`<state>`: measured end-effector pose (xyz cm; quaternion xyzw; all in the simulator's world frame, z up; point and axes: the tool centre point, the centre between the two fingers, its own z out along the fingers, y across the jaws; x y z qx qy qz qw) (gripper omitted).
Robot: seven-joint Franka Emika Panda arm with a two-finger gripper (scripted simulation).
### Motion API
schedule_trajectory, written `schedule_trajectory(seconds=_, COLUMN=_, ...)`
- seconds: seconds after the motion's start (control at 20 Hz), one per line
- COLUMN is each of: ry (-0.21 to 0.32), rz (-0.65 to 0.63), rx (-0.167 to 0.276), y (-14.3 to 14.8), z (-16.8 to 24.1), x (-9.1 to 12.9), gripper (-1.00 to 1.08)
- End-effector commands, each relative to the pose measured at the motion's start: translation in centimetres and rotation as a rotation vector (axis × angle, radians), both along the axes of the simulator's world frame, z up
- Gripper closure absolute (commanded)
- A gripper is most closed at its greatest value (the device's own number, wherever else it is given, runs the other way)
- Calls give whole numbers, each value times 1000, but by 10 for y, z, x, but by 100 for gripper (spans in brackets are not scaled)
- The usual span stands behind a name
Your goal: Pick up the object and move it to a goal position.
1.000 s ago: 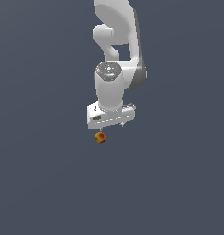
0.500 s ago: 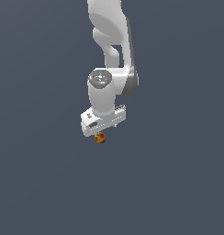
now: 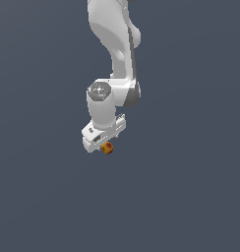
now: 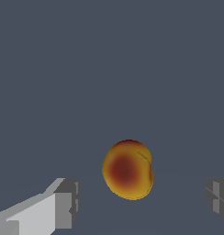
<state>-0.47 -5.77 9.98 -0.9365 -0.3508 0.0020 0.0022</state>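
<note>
Between my two fingertips, in the wrist view: one ball (image 4: 127, 170), the object to be carried to the goal.

Location. It sits in the gap of my gripper (image 4: 141, 197), nearer to one finger (image 4: 63, 204) than to the other finger (image 4: 217, 197), and touches neither. In the exterior view the ball (image 3: 107, 147) shows directly beneath my gripper (image 3: 104, 145), against the plain grey ground (image 3: 191, 197). No goal marker is visible in either view.

State of fingers. Spread wide, with clear space on both sides of the ball; nothing is held.

Appearance. Round, slightly lumpy in outline. Orange-yellow skin with a large dark red blotch on the side facing the wrist camera. Very small next to my white hand.

Handling, by my estimate. Light, given its size. Probably firm, with a smooth curved surface that could roll or squirt out if pinched off-centre. No sign of fragility, though I cannot be sure.

Where to hold. Across the widest part, pads meeting opposite sides at mid-height, with the gap centred over the ball before closing.
</note>
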Motion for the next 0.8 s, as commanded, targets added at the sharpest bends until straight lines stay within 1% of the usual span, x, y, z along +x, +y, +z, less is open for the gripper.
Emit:
schedule_trajectory(seconds=0.0, ry=-2, rz=47, rx=-1, y=-5, z=-5, x=0, gripper=-92)
schedule_trajectory(seconds=0.4, ry=-5, rz=135, rx=-2, y=-15, z=-13, x=-1, gripper=-92)
schedule_trajectory(seconds=0.75, ry=-5, rz=146, rx=-2, y=-17, z=-15, x=-1, gripper=-92)
